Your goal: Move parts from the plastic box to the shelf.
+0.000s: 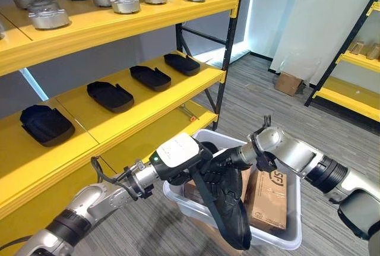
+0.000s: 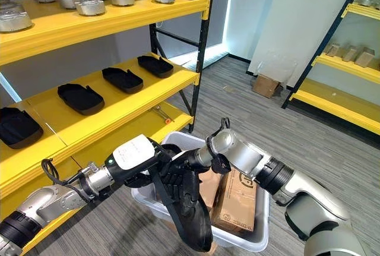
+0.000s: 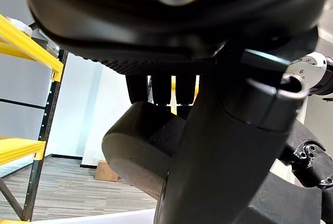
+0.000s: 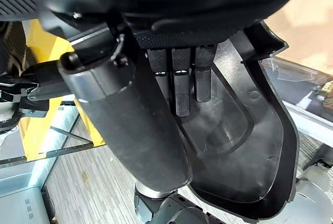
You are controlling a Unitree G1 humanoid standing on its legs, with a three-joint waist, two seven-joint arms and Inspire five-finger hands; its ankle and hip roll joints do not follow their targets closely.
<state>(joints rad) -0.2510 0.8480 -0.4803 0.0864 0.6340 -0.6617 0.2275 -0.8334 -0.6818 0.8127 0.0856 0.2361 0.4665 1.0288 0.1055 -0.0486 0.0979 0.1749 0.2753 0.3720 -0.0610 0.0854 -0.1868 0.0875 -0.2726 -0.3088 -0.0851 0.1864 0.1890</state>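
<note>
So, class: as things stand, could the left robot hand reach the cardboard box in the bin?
Probably not directly. The left robot hand is shut on the black part, which hangs over the bin between it and the cardboard box; the right robot hand is open beside it.

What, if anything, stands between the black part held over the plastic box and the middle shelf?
Nothing visible: the black part, held by the left hand above the plastic box, has open air toward the middle shelf.
</note>
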